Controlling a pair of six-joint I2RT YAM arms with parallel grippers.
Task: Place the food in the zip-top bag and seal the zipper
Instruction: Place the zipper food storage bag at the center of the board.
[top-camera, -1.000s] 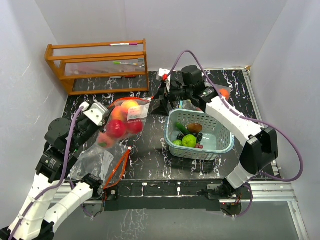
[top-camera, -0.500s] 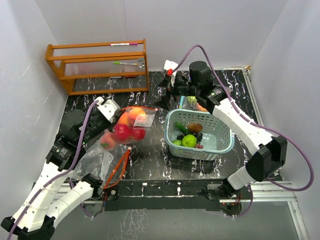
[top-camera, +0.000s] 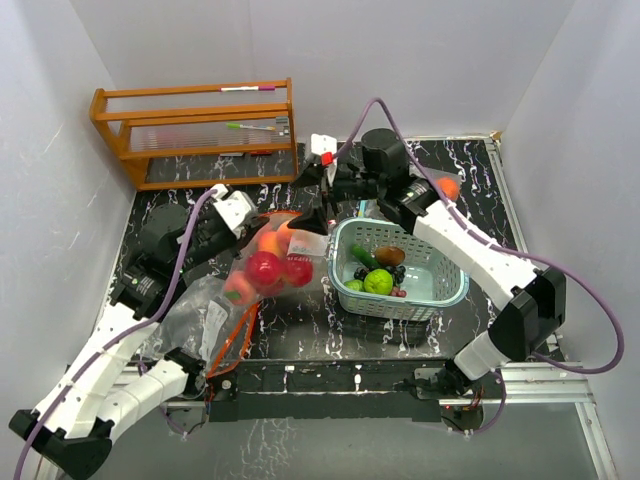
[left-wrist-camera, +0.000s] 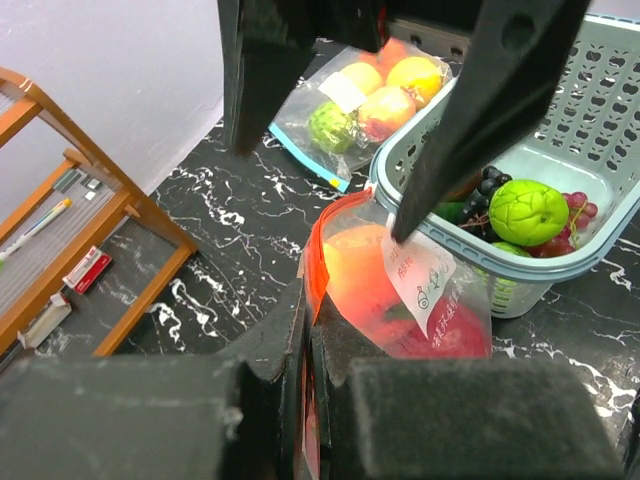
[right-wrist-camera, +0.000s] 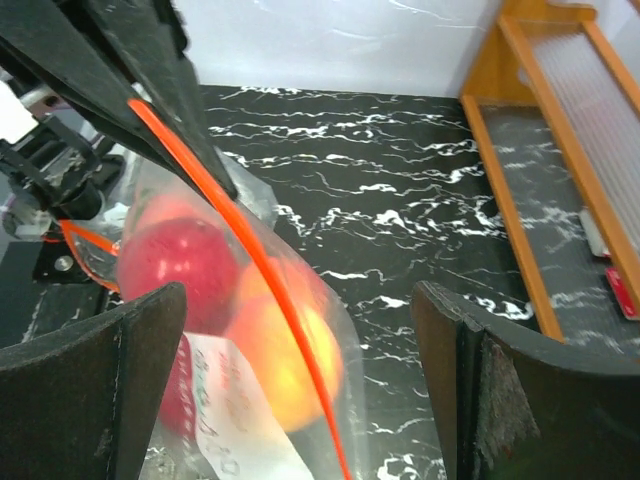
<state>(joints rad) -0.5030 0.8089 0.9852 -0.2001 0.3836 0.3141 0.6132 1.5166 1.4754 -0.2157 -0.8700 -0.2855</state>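
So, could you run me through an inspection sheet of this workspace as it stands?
Surface: black marbled table.
Job's things: zip-top bag holding red and orange food; other pieces in the teal basket.
Clutter: second filled bag behind the basket, flat clear bags by the left arm, orange fruit by the right arm.
Grippers: left gripper shut on the bag's zipper edge; right gripper open around the bag's top.
Cables: purple cables loop along both arms.
Surroundings: wooden rack at the back, white walls.
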